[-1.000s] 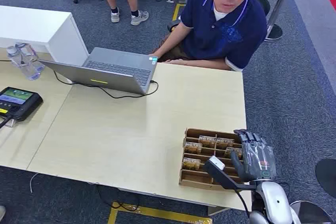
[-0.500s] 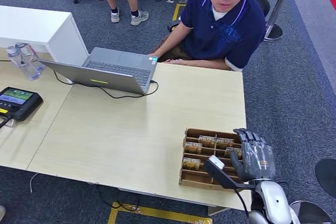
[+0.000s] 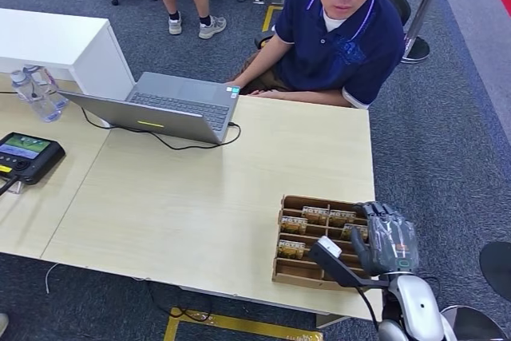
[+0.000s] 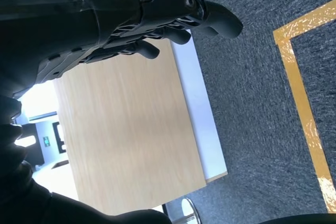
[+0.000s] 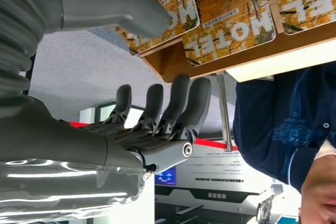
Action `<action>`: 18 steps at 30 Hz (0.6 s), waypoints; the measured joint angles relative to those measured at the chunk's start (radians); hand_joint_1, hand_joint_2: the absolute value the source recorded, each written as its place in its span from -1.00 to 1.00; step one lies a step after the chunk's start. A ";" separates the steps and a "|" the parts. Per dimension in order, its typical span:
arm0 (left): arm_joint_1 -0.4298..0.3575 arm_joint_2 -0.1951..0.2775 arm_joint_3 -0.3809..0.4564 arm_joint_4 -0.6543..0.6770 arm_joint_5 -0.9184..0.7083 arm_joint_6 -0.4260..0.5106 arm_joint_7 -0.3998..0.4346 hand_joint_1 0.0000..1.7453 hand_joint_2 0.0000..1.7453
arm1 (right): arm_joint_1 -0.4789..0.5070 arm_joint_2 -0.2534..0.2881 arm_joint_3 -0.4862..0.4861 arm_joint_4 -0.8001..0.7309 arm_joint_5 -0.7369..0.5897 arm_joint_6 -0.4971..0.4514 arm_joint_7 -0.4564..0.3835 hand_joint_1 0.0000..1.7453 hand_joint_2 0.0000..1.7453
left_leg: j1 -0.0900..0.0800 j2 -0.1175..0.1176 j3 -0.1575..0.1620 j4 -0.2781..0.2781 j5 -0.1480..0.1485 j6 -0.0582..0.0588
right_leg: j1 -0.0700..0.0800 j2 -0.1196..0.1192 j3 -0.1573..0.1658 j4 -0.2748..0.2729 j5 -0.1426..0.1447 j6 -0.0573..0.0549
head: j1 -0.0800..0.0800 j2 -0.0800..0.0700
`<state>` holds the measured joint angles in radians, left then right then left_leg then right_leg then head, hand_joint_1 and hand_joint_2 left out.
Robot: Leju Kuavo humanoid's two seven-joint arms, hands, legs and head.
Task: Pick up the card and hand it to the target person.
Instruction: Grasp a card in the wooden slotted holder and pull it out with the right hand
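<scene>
Hovering over the card tray [image 3: 286, 265], right hand [image 3: 390, 239] with fingers [image 5: 186, 98] apart, empty; cards [image 5: 228, 31] upright in rows.

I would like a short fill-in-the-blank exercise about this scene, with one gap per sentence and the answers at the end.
1. The right hand hovers over the wooden ____ holding the cards.
2. The open laptop has a black ____ running from it across the table.
3. The seated person wears a dark ____ polo shirt.
4. In the right wrist view, the cards bear the word ____.

Missing words: tray; cable; blue; HOTEL
</scene>
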<state>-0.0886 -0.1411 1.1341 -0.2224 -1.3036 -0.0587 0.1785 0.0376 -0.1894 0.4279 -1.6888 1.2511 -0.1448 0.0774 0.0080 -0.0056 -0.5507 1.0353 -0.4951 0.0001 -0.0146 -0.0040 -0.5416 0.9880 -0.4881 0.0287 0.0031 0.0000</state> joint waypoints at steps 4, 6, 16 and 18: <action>0.000 0.000 0.000 0.000 -0.002 0.000 0.000 -1.00 1.00 | 0.001 0.000 -0.007 0.000 0.000 -0.001 0.000 0.20 1.00 | 0.000 0.000 0.000 0.000 0.000 0.000 | 0.000 0.000 0.000 0.000 0.000 0.000 | 0.000 0.000; 0.000 0.000 0.000 0.000 -0.003 0.000 0.000 -1.00 1.00 | 0.002 0.000 -0.009 0.000 0.000 -0.001 0.000 0.20 1.00 | 0.000 0.000 0.000 0.000 0.000 0.000 | 0.000 0.000 0.000 0.000 0.000 0.000 | 0.000 0.000; 0.000 0.000 0.000 0.000 -0.004 0.000 0.000 -1.00 1.00 | 0.002 0.000 -0.010 0.000 0.000 -0.001 0.000 0.20 1.00 | 0.000 0.000 0.000 0.000 0.000 0.000 | 0.000 0.000 0.000 0.000 0.000 0.000 | 0.000 0.000; 0.000 0.000 0.000 0.000 -0.004 0.000 0.000 -1.00 1.00 | 0.002 0.000 -0.010 0.000 0.000 -0.001 0.000 0.22 1.00 | 0.000 0.000 0.000 0.000 0.000 0.000 | 0.000 0.000 0.000 0.000 0.000 0.000 | 0.000 0.000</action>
<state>-0.0886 -0.1411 1.1341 -0.2224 -1.3076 -0.0587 0.1785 0.0401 -0.1892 0.4181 -1.6888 1.2509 -0.1457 0.0774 0.0081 -0.0056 -0.5505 1.0353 -0.4951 0.0001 -0.0146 -0.0039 -0.5416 0.9880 -0.4881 0.0287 0.0031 0.0000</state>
